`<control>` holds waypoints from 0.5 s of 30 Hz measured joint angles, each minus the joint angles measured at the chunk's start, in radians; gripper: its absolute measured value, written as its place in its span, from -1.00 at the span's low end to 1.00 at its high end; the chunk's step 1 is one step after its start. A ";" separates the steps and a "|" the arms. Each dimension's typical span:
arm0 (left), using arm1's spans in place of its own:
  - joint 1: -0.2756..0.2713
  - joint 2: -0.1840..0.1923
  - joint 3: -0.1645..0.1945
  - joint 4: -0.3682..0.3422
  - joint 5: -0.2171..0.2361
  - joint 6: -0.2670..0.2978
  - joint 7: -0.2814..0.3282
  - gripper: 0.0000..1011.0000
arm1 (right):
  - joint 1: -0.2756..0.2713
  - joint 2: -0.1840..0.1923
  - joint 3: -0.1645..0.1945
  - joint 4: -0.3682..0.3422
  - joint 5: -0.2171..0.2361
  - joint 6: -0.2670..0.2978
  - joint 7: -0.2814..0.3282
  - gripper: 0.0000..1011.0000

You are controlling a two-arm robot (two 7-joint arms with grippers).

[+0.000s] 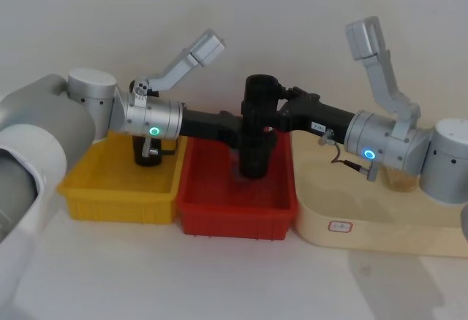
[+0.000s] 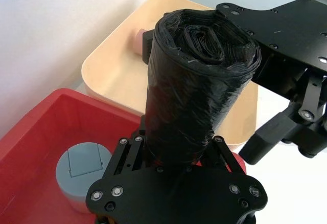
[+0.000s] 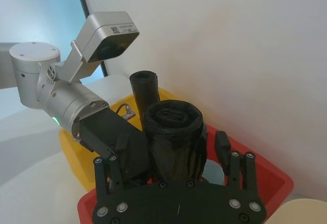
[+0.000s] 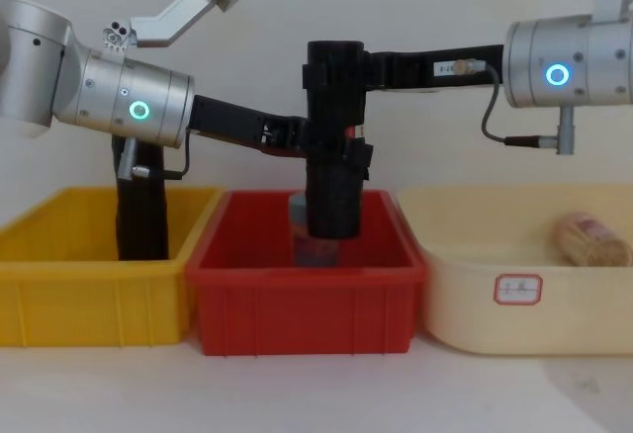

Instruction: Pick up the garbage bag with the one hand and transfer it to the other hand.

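The garbage bag [image 1: 256, 134] is hanging upright at the centre of the head view, its lower end dipping into the red bin [image 1: 234, 218]. The left gripper [image 2: 173, 150], coming in from the left edge, is clamping the roll around its middle. The right gripper [image 4: 336, 65], reaching in from the right, is straddling the roll's top with jaws spread wide, one finger [image 2: 265, 139] standing apart from the bag

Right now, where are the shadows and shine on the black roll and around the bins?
Head view: soft shadows lie on the table before the cream tray. Left wrist view: the garbage bag, clamped by the left gripper, shows faint sheen. Chest view: the red bin is shaded inside beneath the right gripper.
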 joint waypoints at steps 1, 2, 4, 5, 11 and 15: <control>0.000 0.000 0.000 0.000 0.000 0.000 0.000 -0.20 | 0.001 0.000 -0.001 0.002 0.000 -0.001 0.001 0.98; 0.000 0.000 0.000 0.000 0.000 0.000 0.000 -0.20 | 0.002 0.000 -0.001 0.003 0.001 -0.002 0.001 0.98; 0.000 0.000 0.000 0.000 0.000 0.000 0.000 -0.20 | 0.003 0.000 -0.003 0.005 0.001 -0.004 0.001 0.98; 0.000 0.000 0.000 0.000 0.000 0.000 0.000 -0.20 | 0.003 0.000 -0.005 0.005 0.000 -0.007 -0.001 0.98; 0.000 0.000 0.000 0.000 0.000 0.000 0.000 -0.20 | 0.003 0.000 -0.012 0.005 -0.010 -0.026 -0.019 0.98; 0.000 0.000 0.000 0.000 0.000 0.000 0.000 -0.20 | 0.003 0.000 -0.020 0.005 -0.023 -0.046 -0.033 0.98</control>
